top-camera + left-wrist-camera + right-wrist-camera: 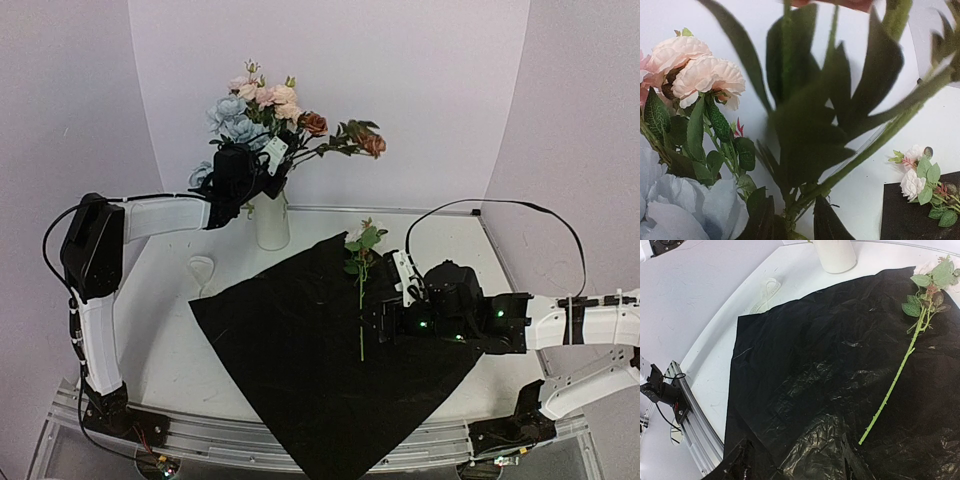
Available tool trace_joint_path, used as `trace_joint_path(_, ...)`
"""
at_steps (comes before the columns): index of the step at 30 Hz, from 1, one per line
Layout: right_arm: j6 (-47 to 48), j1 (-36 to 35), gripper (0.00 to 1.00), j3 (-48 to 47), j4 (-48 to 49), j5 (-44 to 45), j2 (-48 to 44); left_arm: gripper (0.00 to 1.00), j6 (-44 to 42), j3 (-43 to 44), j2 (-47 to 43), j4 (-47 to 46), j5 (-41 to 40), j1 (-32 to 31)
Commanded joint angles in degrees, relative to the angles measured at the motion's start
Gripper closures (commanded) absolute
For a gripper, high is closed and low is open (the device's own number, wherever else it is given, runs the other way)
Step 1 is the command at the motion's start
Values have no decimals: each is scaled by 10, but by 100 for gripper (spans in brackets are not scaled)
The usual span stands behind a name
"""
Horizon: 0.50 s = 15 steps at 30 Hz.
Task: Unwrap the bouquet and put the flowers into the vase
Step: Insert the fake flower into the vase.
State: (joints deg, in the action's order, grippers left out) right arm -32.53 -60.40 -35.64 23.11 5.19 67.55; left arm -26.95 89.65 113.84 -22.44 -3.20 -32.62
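1. Left gripper [243, 178] sits among the flowers [262, 105] standing in the vase [271, 222] near the counter's [160, 330] far edge; I cannot tell whether it is spread or pinching.
2. Right gripper [383, 322] is spread over the black sheet [300, 370], holding nothing.
3. 1 loose flower [363, 245] lies on the sheet, its stem end just beside the right gripper.
4. Bare counter opens left of the sheet, where a cream ribbon [203, 268] lies.
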Motion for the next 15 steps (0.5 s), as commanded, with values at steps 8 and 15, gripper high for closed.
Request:
trace_joint_path(8,13,1,40,-39,-1,5,18,69,19,0,-31,-14,-9,2)
trace_joint_path(15,21,0,40,-57,-1,9,28,75,20,0,-19,-15,-22,2)
